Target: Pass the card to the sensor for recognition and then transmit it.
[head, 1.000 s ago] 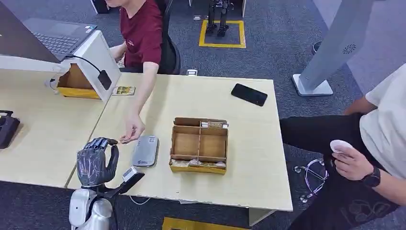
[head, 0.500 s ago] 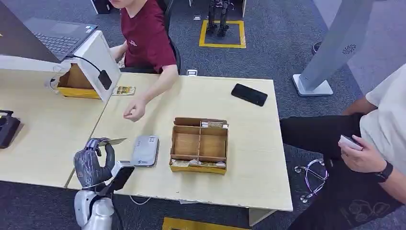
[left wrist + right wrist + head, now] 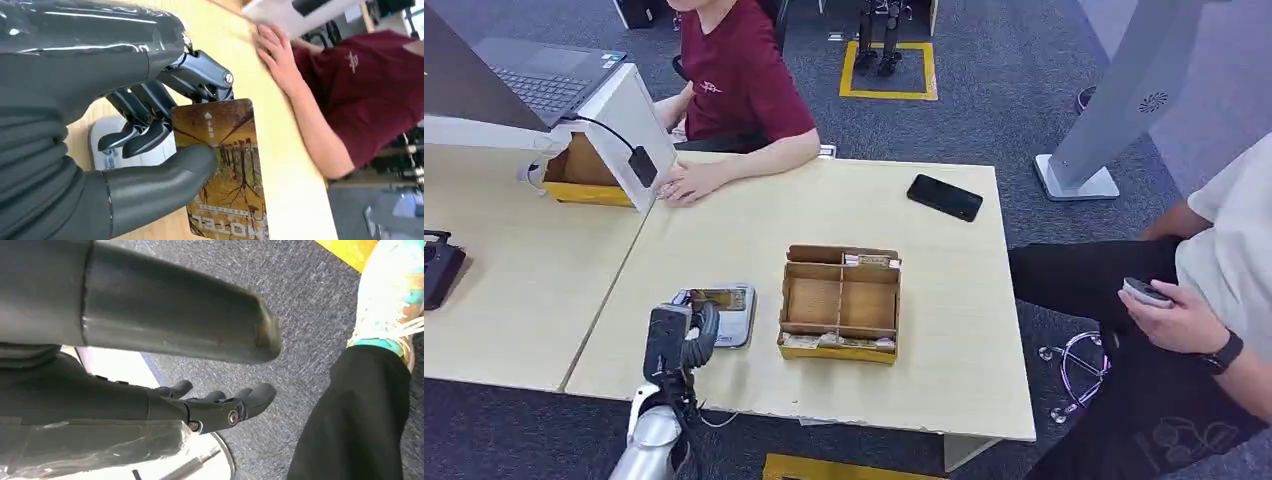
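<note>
Left hand (image 3: 150,145): is pinching the card (image 3: 225,165) between thumb and fingers, holding it over the grey sensor (image 3: 736,322).
Right hand (image 3: 220,402): is hanging with fingers loosely apart, holding nothing.

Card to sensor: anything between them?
Nothing visible. The left robot hand holds the card right over the grey sensor, with no object in between; whether the card touches the sensor can't be told.

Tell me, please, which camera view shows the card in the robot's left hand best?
The left wrist view: the card is large there, its printed face readable, pinched by the left hand. The head view shows it small over the grey sensor. In the right wrist view, carpet.
</note>
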